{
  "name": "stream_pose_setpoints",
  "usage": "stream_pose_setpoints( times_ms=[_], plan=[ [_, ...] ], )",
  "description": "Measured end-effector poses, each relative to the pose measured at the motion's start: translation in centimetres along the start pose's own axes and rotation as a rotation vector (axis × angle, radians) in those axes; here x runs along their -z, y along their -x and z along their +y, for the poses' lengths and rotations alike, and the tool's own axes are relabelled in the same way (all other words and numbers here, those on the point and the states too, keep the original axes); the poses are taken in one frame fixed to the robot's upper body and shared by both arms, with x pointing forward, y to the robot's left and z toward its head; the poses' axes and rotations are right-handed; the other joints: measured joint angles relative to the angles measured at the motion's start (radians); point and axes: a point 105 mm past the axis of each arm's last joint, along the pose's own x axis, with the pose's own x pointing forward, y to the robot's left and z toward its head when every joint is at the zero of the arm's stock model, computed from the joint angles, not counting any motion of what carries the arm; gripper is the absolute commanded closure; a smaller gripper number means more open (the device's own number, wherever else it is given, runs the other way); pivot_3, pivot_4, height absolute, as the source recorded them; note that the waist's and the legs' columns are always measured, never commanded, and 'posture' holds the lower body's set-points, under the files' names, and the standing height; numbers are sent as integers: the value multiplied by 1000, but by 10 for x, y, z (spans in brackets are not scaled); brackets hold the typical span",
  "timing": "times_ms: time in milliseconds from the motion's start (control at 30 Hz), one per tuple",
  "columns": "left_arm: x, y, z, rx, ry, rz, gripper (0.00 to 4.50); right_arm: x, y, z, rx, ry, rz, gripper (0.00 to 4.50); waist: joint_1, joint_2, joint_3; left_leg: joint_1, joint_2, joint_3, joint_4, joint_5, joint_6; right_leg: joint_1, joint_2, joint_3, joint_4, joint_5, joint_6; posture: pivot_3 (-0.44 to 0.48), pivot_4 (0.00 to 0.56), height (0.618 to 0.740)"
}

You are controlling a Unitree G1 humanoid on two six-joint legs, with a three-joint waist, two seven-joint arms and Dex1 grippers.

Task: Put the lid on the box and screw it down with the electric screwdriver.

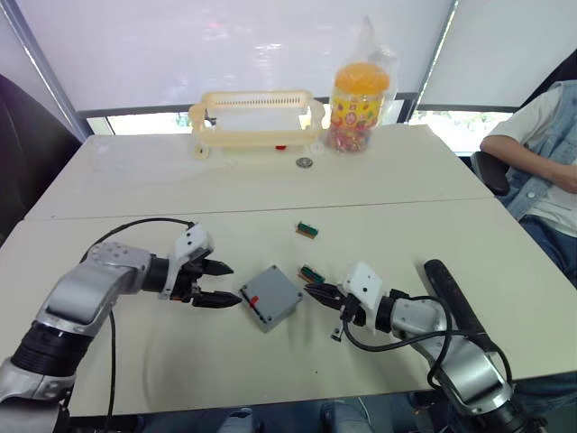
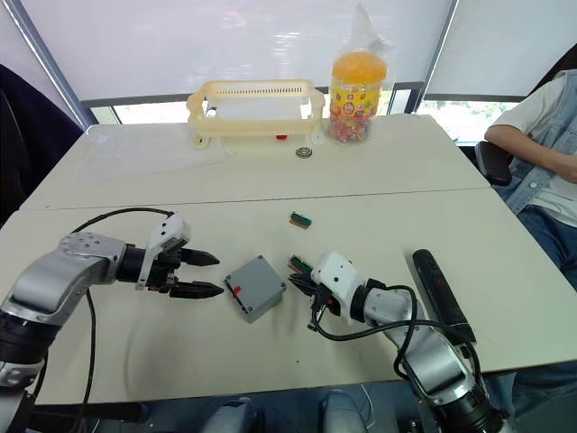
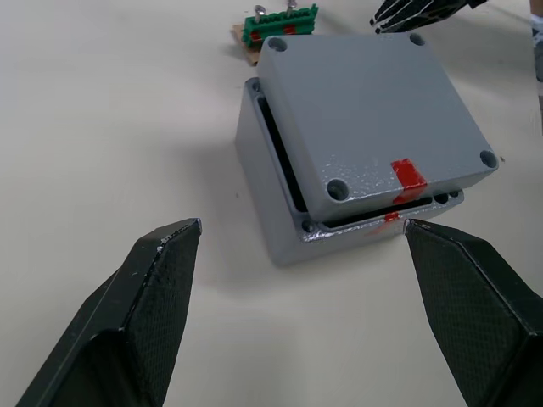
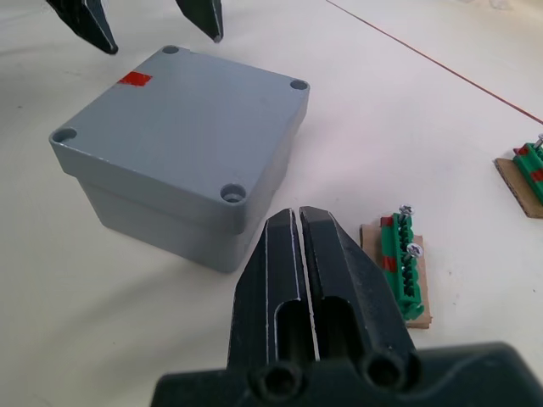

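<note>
left hand (image 1: 216, 284) spread beside box (image 1: 270, 297) on pale table (image 1: 135, 180).

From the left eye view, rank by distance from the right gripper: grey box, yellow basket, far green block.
1. Grey square plastic box, just to the right gripper's left.
2. Small green-and-tan block, mid-table beyond it.
3. Pale yellow slotted basket, at the far edge.

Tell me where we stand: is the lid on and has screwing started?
Done: the lid lies on the box, but skewed, with a gap along one edge. In hand: nothing; the left gripper is open beside the box, and the right gripper is shut and empty. Left: squaring the lid, then driving screws; the electric screwdriver lies untouched by the right arm.
</note>
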Motion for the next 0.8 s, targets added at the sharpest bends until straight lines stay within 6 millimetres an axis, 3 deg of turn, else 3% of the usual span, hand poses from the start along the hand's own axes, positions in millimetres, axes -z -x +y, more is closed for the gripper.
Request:
stream_pose_setpoints(
  times_ms=[600,800],
  plan=[
    [6,1,1,-8,4,22,555,-5,-12,-1,3,4,-25,4459,0,0,0,0,0,0,0,0,0,0,0,0,0,0,0,0,150,740],
    [7,4,3,-15,5,28,555,-5,1,-19,79,45,-11,4459,1,0,0,0,-1,0,0,0,0,0,0,0,0,0,0,0,150,740]
  ],
)
